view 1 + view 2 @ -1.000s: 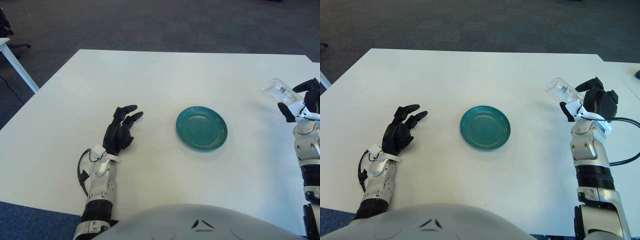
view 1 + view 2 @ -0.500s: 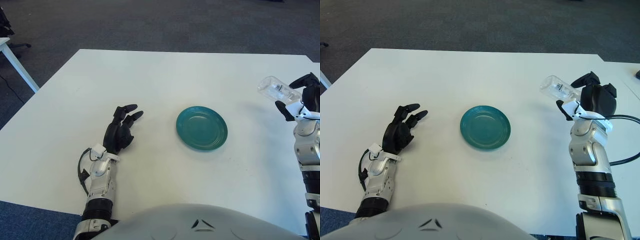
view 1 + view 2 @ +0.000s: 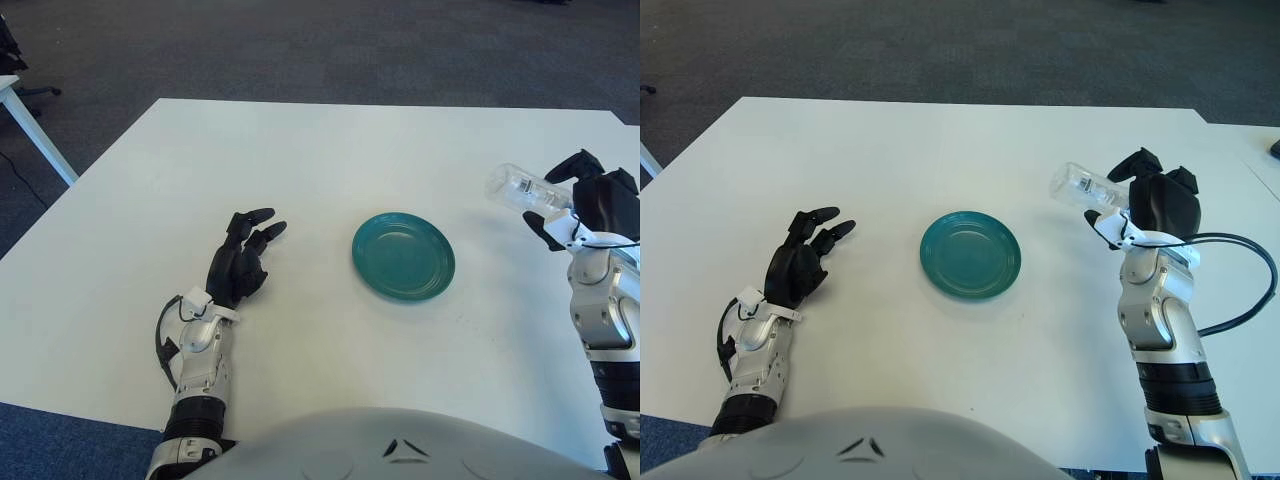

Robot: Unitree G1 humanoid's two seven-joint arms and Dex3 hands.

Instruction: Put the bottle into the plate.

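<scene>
Item: clear bottle (image 3: 1080, 187), gripped in our right robot hand (image 3: 1150, 208), held above the desk (image 3: 940, 150), long axis near level, free end pointing left. Target: teal plate (image 3: 970, 253), lying left of and nearer us than the bottle. Left robot hand (image 3: 800, 262) shows left of the plate, fingers loosely spread, holding nothing.

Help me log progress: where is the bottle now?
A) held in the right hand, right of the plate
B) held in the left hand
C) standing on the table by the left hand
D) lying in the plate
A: the right hand grips the clear bottle, held tilted and off to the right of the teal plate, which has nothing in it.
</scene>
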